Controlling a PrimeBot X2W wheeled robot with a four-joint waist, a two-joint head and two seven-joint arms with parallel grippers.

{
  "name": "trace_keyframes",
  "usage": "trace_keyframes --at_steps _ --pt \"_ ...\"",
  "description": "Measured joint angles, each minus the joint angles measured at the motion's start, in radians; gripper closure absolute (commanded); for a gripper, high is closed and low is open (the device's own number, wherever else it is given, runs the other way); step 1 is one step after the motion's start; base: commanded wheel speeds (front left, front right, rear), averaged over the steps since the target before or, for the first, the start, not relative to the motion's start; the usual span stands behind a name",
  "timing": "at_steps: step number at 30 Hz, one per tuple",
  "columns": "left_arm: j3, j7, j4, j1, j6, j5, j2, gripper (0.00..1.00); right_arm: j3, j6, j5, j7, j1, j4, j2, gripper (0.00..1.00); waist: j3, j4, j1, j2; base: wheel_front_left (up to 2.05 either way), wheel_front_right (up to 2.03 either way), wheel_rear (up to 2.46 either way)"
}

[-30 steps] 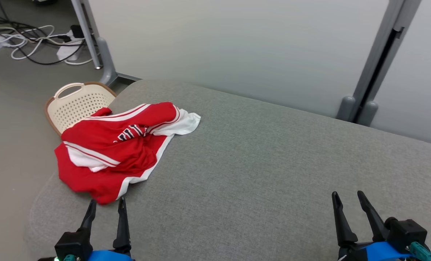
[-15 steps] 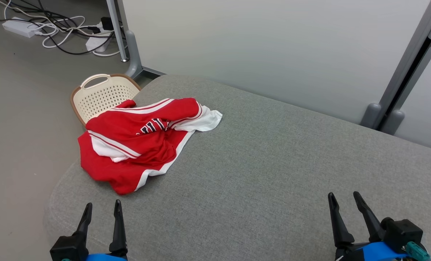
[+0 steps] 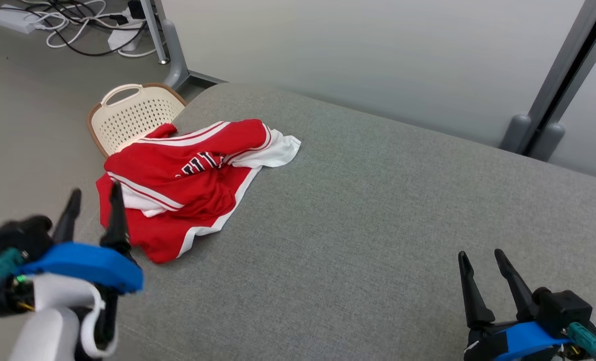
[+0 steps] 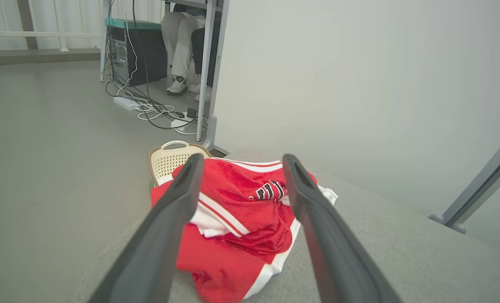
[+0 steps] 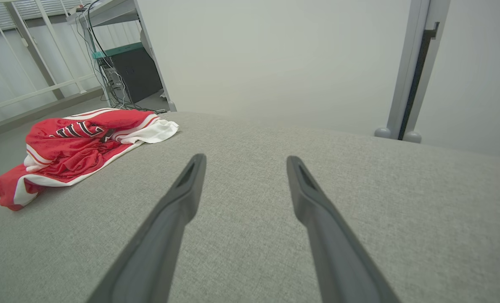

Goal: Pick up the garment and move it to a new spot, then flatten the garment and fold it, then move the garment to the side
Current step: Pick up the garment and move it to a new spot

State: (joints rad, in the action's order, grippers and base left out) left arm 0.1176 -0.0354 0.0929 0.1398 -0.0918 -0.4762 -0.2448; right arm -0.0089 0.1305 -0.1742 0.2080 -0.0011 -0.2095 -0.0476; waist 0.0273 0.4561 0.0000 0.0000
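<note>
Red/white garment (image 3: 187,185) lies crumpled at the far-left corner of the gray cushion (image 3: 378,210), partly draped over the left edge. A cream basket (image 3: 132,115) sits on the floor just beside that corner. L tool (image 3: 94,190): wide open, empty, at the left edge near the garment's near hem, fingers pointed at it. R tool (image 3: 479,253): also wide open, empty, over the near-right corner, well apart from the garment.
</note>
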Motion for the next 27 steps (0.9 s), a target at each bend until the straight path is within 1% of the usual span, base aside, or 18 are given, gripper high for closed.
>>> trace_keyframes --at_steps 4,7,9,11,13,15,18,21,27 --pt "-0.067 -0.14 -0.009 0.13 -0.007 -0.083 -0.047 0.0 0.005 0.0 0.012 -0.022 -0.015 0.036 0.0 0.0 0.047 -0.012 0.0 0.0 0.0 0.0 0.0" --pt "-0.125 -0.218 -0.001 0.216 0.004 -0.187 -0.059 0.0 0.002 0.0 0.032 -0.04 -0.034 0.069 0.0 0.0 0.092 -0.03 0.0 0.0 0.0 0.0 0.0" --pt "-0.16 -0.261 0.037 0.268 0.003 -0.213 -0.096 0.0 -0.003 0.0 0.051 -0.051 -0.05 0.094 0.0 0.0 0.126 -0.044 0.0001 0.0001 0.0 0.0 0.0" --pt "-0.207 -0.291 0.081 0.3 -0.008 -0.249 -0.126 0.0 -0.006 0.0 0.067 -0.063 -0.068 0.121 0.0 0.0 0.16 -0.063 0.0003 0.0 0.0 0.0 0.0" --pt "-0.247 -0.319 0.121 0.319 -0.019 -0.29 -0.145 0.0 -0.008 0.0 0.075 -0.073 -0.085 0.145 0.0 0.0 0.194 -0.088 0.0004 0.0 0.0 0.0 0.0" --pt "-0.277 -0.353 0.154 0.325 -0.03 -0.309 -0.174 0.0 -0.012 0.0 0.079 -0.079 -0.098 0.171 0.0 0.0 0.227 -0.116 0.0003 0.0 0.0 0.0 0.0" --pt "-0.331 -0.382 0.201 0.328 -0.036 -0.359 -0.199 0.0 -0.022 0.0 0.093 -0.092 -0.112 0.207 0.0 0.0 0.279 -0.159 0.0003 0.0 0.0 0.0 0.0" --pt "-0.349 -0.405 0.223 0.326 -0.049 -0.373 -0.214 0.0 -0.037 0.0 0.107 -0.101 -0.122 0.24 0.0 0.0 0.334 -0.199 0.0003 0.0 0.0 0.0 0.0" --pt "-0.365 -0.419 0.284 0.319 -0.056 -0.389 -0.226 0.0 -0.061 0.0 0.119 -0.114 -0.131 0.302 -0.001 0.0 0.436 -0.269 0.0003 0.0 0.0 0.0 0.0"
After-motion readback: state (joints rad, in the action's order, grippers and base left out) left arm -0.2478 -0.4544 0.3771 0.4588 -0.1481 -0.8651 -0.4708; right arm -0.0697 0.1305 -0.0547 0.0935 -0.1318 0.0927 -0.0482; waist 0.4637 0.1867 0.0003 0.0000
